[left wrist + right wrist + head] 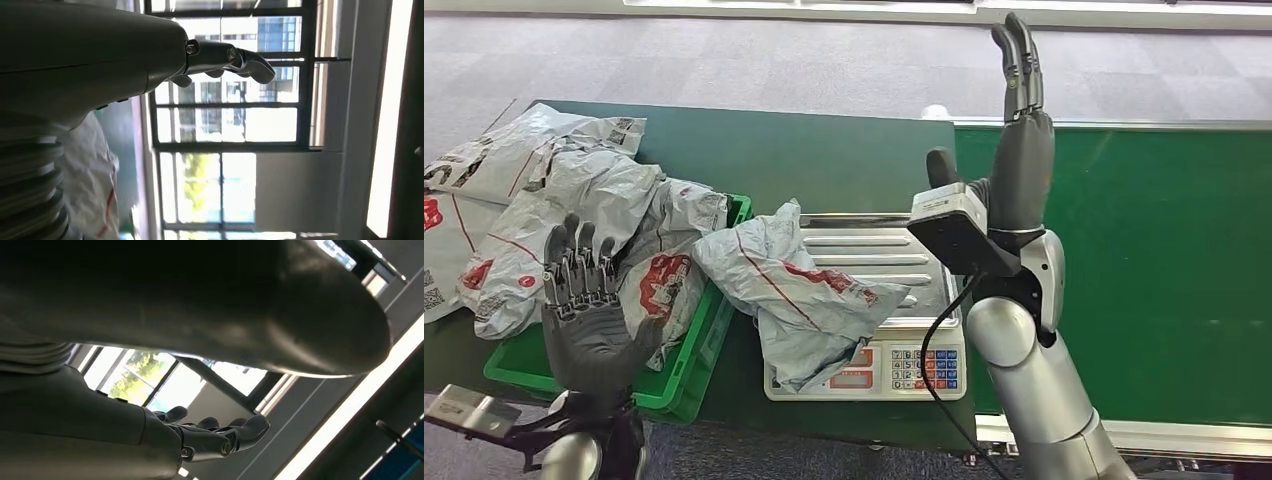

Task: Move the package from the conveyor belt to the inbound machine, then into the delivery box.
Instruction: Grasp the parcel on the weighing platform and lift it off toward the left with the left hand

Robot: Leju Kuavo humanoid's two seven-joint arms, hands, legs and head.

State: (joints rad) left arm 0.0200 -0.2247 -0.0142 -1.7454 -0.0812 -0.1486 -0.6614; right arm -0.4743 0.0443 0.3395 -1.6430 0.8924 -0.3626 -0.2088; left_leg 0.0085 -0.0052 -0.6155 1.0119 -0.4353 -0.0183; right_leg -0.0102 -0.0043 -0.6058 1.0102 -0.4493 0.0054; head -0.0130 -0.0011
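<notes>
A crumpled grey package [799,290] with red print lies on the steel pan of the weighing scale [904,262], hanging over its left and front edges. My right hand [1018,130] is raised upright to the right of the scale, fingers straight and apart, holding nothing; its fingers [220,435] point up toward windows. My left hand [584,300] is held up over the near end of the green crate [679,385], palm toward me, fingers spread and empty; its fingers [225,57] also point at windows. Several grey packages [614,215] lie piled in and behind the crate.
The green conveyor belt [1164,260] runs along the right, bare. The scale's keypad and display [919,368] face me at the table's near edge. More packages [484,165] spill over the dark green table [794,150] at far left.
</notes>
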